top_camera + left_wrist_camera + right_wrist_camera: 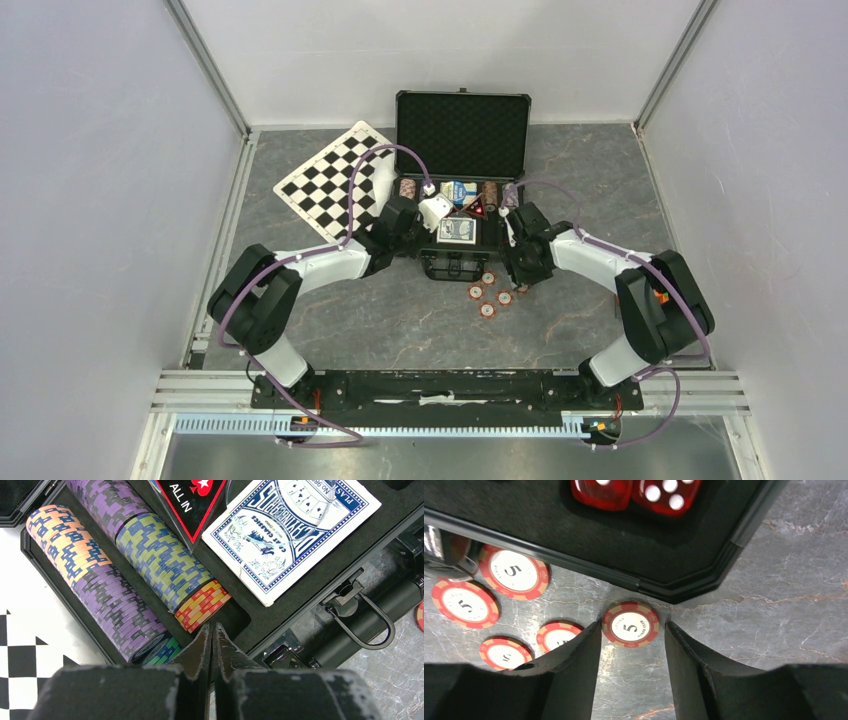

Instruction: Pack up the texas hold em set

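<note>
The black case [462, 135] lies open at the middle of the table, its base [280, 615] holding rows of striped chips [150, 555], a blue card deck [295, 525], an "ALL IN" button [192, 500] and red dice [636, 490]. My left gripper [212, 627] is shut and empty, hovering over the front end of the chip rows [404, 228]. Several red "5" chips [488, 292] lie loose on the table before the case. My right gripper [633, 626] is open just off the case's front right corner, and one loose chip [630, 625] lies flat between its fingertips.
A black-and-white checkered board [335, 180] lies left of the case, its corner under the case's left edge [20, 650]. The case handle [360, 625] juts out at the front. Other loose chips [514, 572] sit left of the right fingers.
</note>
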Robot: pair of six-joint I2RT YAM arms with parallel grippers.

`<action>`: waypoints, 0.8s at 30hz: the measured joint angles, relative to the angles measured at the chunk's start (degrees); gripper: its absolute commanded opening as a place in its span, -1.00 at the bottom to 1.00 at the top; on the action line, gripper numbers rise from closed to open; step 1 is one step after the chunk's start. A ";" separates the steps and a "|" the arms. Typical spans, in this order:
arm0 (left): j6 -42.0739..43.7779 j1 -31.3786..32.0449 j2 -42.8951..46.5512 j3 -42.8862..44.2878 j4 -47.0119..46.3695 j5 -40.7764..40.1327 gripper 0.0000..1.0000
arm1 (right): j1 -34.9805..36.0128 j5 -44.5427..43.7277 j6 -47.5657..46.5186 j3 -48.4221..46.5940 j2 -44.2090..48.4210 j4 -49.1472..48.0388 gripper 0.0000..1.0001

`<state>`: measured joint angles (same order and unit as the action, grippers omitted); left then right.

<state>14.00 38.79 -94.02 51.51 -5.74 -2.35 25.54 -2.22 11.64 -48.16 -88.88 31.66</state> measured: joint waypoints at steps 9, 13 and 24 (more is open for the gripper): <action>0.02 0.33 0.00 0.00 0.04 0.04 -0.86 | 1.09 -1.42 0.72 -0.90 -0.81 0.00 -0.19; 0.02 0.35 0.00 0.00 0.04 0.04 -0.86 | 1.66 -2.49 1.29 -0.33 0.28 0.55 -0.19; 0.02 0.61 0.00 0.02 0.07 0.04 -0.86 | 6.23 -8.41 2.49 -2.84 3.72 5.35 -0.19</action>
<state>14.02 39.40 -94.02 51.53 -5.67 -2.31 31.77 -10.63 14.13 -51.00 -85.17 37.01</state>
